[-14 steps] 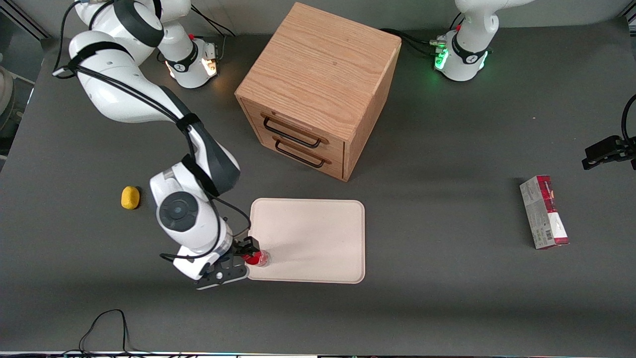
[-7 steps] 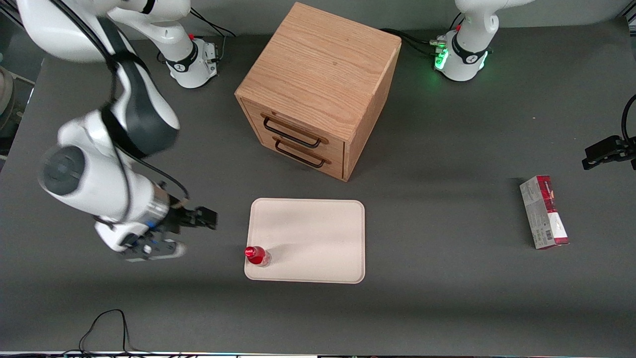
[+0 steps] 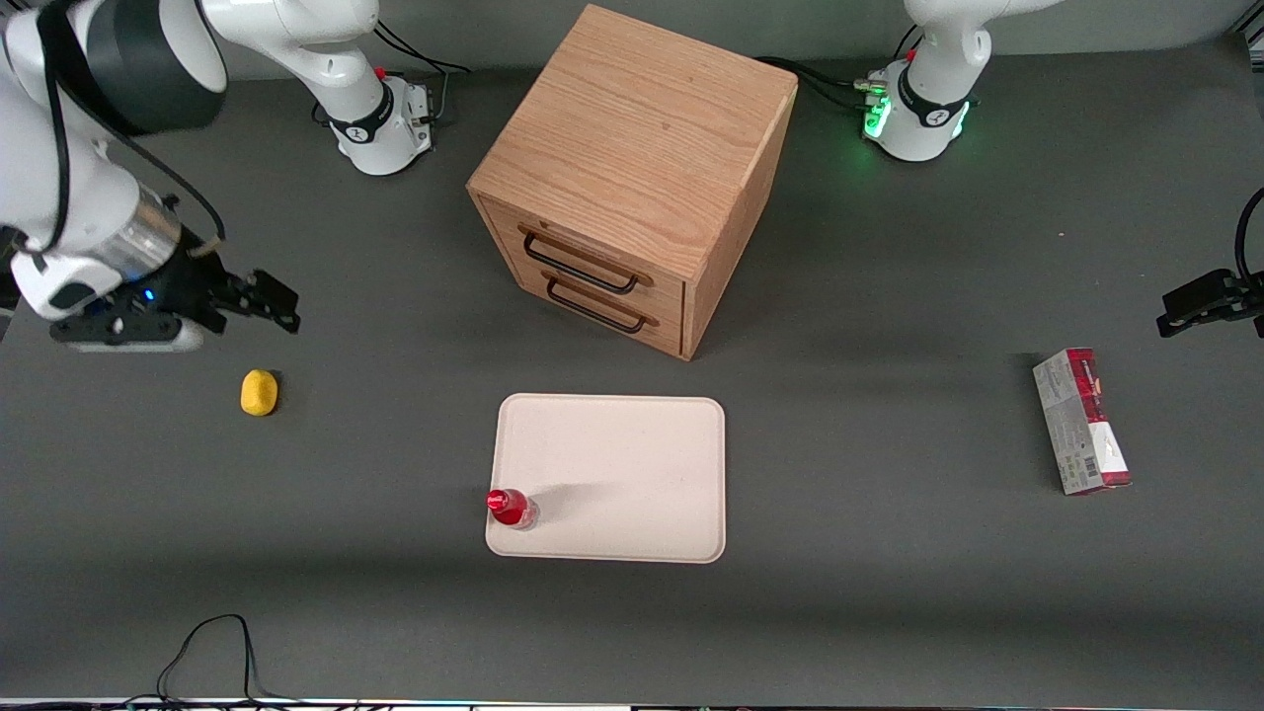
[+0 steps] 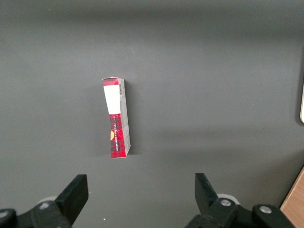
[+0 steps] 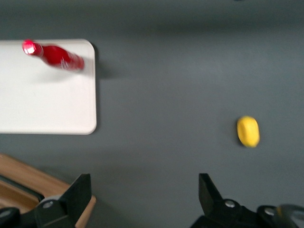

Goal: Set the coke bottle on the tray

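On smooth cream tray (image 3: 632, 464): upright red-capped coke bottle (image 3: 512, 508); hand (image 3: 265, 301) spread, empty, above table.

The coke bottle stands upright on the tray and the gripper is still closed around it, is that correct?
Not quite. The coke bottle does stand upright on the tray, but the gripper is open and far from it, above the table near the yellow lump. The front view shows this.

One coke bottle (image 3: 512, 508); one tray (image 3: 632, 464); one drawer cabinet (image 3: 632, 178), two drawers; one yellow lump (image 3: 259, 392); one carton box (image 3: 1080, 421); one gripper (image 3: 265, 302), upper left.
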You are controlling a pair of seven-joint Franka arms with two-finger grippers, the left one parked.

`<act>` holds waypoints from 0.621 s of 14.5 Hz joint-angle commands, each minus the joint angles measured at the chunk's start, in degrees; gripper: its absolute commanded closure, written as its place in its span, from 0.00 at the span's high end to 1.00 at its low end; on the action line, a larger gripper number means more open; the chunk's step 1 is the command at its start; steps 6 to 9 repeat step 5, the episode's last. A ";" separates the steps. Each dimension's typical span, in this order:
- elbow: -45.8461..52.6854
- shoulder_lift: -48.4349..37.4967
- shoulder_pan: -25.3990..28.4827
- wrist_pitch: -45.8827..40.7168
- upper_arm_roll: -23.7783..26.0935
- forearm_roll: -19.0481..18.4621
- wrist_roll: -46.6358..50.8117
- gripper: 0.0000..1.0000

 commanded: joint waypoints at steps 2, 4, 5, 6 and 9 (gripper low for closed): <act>-0.50 -2.59 0.24 -2.56 -2.61 0.75 -2.08 1.00; 0.38 -2.24 0.15 -2.65 -2.97 0.75 -2.08 1.00; 0.56 -2.23 0.15 -2.74 -2.97 0.67 -1.99 1.00; 0.56 -2.23 0.15 -2.74 -2.97 0.67 -1.99 1.00; 0.56 -2.23 0.15 -2.74 -2.97 0.67 -1.99 1.00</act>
